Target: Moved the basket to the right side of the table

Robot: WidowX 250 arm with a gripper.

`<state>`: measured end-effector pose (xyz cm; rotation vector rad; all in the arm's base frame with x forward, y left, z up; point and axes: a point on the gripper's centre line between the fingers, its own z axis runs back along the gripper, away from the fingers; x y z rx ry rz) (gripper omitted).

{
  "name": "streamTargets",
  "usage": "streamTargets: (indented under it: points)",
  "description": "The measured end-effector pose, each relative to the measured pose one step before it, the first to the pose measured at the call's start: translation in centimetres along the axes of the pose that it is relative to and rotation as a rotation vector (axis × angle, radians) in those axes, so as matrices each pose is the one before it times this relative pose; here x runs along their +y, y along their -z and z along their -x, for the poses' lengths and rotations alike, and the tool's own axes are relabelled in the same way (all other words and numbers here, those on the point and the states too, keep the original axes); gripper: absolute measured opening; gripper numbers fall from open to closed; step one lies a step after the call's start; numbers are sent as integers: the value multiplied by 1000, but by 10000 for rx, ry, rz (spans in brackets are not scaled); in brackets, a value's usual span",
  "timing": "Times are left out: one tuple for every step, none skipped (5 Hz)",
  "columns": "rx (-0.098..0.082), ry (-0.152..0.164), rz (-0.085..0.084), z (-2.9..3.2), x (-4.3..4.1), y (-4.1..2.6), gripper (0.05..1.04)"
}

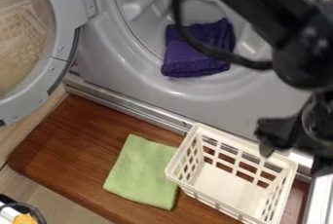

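White lattice basket on right of wooden table; gripper, fingers spread; we should lift straight clear

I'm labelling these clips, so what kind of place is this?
Probably a laundry area: a front-loading washer or dryer stands open, with a purple towel inside and a white basket before it.

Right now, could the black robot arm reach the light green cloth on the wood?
Probably yes: most of the cloth lies uncovered, though the black gripper would have to pass the white plastic basket.
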<state>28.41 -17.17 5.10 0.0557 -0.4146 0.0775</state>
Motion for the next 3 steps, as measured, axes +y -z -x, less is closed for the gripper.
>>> streamTargets:
  points:
    - [-225,-411,281,-452,1213,-1564,1001]
    - [-336,-717,437,-873,2054,-1150,1001]
    - [-15,32,20,-27,22,-11,1001]
